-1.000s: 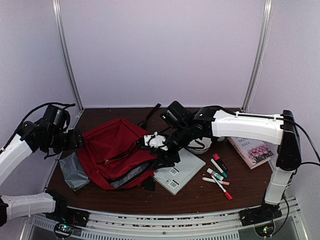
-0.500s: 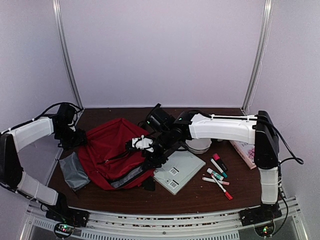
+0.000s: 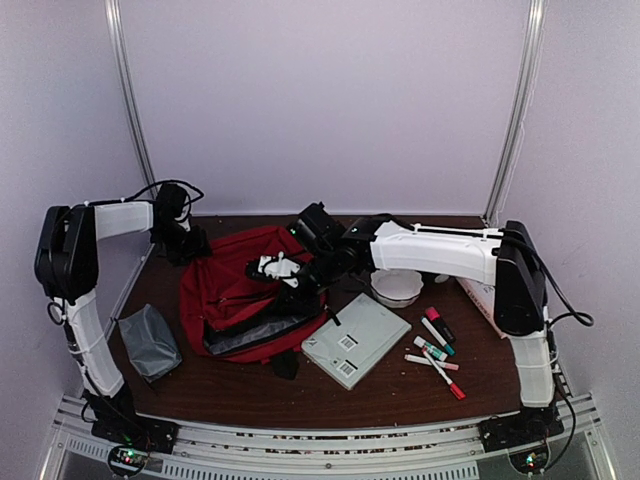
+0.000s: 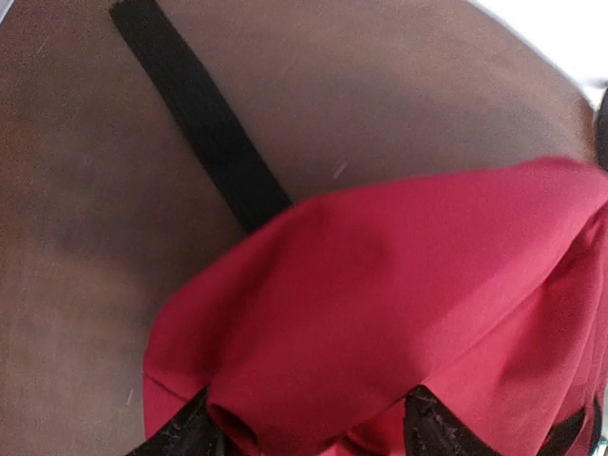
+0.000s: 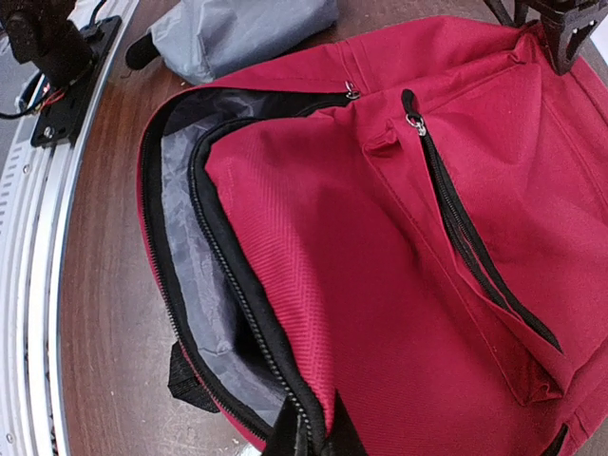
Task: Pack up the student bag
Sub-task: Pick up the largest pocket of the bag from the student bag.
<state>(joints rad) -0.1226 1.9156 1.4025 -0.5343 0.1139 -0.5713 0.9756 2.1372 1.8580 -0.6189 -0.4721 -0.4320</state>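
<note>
The student bag (image 3: 235, 290) is seen slumped at centre-left of the top view, on a dark brown wood-grain table (image 3: 400, 395). It is made of soft red woven fabric, creased and folded. Its main compartment is unzipped along a curved mouth edged with black zip teeth (image 5: 228, 275). Inside the mouth, only mottled grey lining (image 5: 190, 237) can be made out. A front pocket zip with a small metal pull (image 5: 415, 122) runs diagonally across the red panel.

The right gripper (image 5: 312, 439) is clamped on the bag's black zipped rim, at the bottom edge of the right wrist view.

The left gripper (image 4: 304, 432) is placed at the bag's upper-left corner. Its dark fingers (image 4: 180, 435) stand apart with a bunched fold of red fabric between them; whether the fold is pinched cannot be told. A flat black strap (image 4: 199, 123) lies on the table above that fold.

A limp grey pouch (image 3: 150, 340) is set apart at lower left. A flat grey box (image 3: 357, 340) with barcode labels lies just right of the bag, with a round white bowl (image 3: 397, 288) above it and loose markers (image 3: 435, 350) to its right.
</note>
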